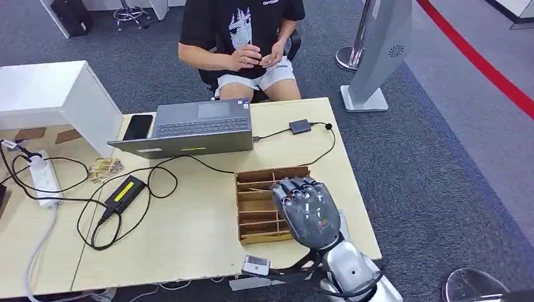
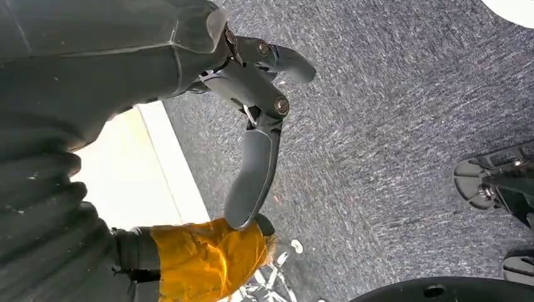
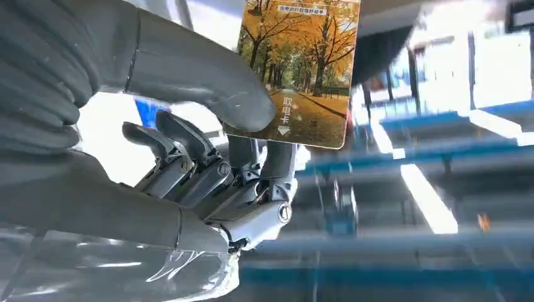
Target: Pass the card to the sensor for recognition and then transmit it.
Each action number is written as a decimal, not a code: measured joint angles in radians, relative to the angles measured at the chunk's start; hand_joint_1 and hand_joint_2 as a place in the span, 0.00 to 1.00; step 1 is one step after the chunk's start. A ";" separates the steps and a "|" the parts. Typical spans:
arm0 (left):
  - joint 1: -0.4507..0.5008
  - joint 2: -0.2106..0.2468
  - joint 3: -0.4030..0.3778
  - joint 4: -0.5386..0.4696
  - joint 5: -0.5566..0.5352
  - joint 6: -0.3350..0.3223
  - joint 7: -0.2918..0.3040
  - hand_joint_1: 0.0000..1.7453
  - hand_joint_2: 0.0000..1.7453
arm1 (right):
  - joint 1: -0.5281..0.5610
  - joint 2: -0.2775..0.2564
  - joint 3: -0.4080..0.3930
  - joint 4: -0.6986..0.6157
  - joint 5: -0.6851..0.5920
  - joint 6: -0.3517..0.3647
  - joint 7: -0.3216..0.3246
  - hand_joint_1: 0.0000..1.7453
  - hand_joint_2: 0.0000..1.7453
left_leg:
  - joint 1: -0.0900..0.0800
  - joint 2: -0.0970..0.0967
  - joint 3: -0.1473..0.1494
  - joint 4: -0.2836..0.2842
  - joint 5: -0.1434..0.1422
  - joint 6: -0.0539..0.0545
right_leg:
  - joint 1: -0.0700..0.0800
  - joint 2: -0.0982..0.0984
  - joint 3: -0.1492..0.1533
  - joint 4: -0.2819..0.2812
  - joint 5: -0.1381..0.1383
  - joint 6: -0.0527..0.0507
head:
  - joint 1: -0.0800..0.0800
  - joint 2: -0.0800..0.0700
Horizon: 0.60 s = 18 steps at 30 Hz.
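The right robot hand [image 3: 208, 157] pinches the card [image 3: 296, 69] over the bench's [image 1: 201, 233] cardboard tray [image 1: 255, 204]; the left robot hand [image 2: 252, 126] hangs with fingers apart, holding nothing.

We count one card [image 3: 299, 69], printed with autumn trees, pinched by one right hand [image 3: 208, 170]; one left hand [image 2: 252, 126] shows over carpet. On the one table [image 1: 201, 239] we count one laptop [image 1: 195, 129] at twelve o'clock, one phone [image 1: 138, 126] at eleven, one small sensor [image 1: 300, 126] at one, one wooden divided tray [image 1: 255, 204] at four, one power strip [image 1: 43, 179] at nine and one black adapter [image 1: 124, 193]. One person [image 1: 242, 38] sits behind.
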State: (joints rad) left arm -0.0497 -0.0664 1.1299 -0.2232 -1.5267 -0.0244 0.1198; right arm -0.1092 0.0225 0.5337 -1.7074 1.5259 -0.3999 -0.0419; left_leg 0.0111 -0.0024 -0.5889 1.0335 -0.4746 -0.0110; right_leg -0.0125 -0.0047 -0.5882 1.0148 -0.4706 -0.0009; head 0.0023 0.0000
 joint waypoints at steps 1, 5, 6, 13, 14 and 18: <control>0.000 0.001 -0.002 0.000 0.000 -0.002 0.000 0.00 1.00 | -0.018 0.000 -0.001 -0.017 -0.001 0.021 0.001 1.00 1.00 | 0.000 0.001 0.000 0.000 0.000 0.000 | 0.000 0.000 0.000 0.000 0.000 0.000 | 0.000 0.000; -0.004 0.011 -0.047 0.000 0.000 -0.013 -0.010 0.00 1.00 | -0.159 0.002 -0.019 -0.012 -0.034 0.122 0.014 1.00 1.00 | 0.000 0.003 0.000 0.000 0.001 -0.001 | 0.000 0.002 0.000 0.000 0.002 -0.001 | 0.000 0.000; -0.006 0.014 -0.062 0.000 0.000 -0.015 -0.010 0.00 1.00 | -0.204 0.007 -0.031 0.010 -0.045 0.144 0.018 1.00 1.00 | 0.000 0.002 0.000 0.000 0.002 -0.001 | 0.000 0.002 0.000 0.000 0.003 -0.001 | 0.000 0.000; -0.010 0.029 -0.157 0.000 0.000 -0.032 -0.021 0.00 1.00 | -0.488 0.066 -0.130 0.247 -0.069 0.231 0.074 1.00 1.00 | 0.000 0.002 0.000 0.000 0.006 0.000 | 0.000 0.001 0.000 0.001 0.005 -0.001 | 0.001 0.000; -0.010 0.029 -0.164 0.000 0.000 -0.034 -0.022 0.00 1.00 | -0.517 0.073 -0.141 0.275 -0.070 0.235 0.076 1.00 1.00 | 0.000 0.002 0.000 0.000 0.006 0.000 | 0.000 0.001 0.000 0.002 0.005 -0.001 | 0.000 0.000; -0.011 0.031 -0.193 0.000 0.000 -0.040 -0.027 0.00 1.00 | -0.599 0.106 -0.174 0.410 -0.059 0.254 0.093 1.00 1.00 | 0.000 0.002 0.000 0.000 0.005 0.000 | 0.000 0.002 -0.001 0.002 0.005 -0.001 | 0.001 0.000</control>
State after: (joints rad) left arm -0.0604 -0.0359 0.9365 -0.2232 -1.5267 -0.0645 0.0927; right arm -0.7084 0.1285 0.3601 -1.2976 1.4668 -0.1457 0.0507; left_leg 0.0112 -0.0005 -0.5889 1.0337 -0.4691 -0.0114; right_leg -0.0124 -0.0030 -0.5888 1.0165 -0.4657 -0.0019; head 0.0031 0.0004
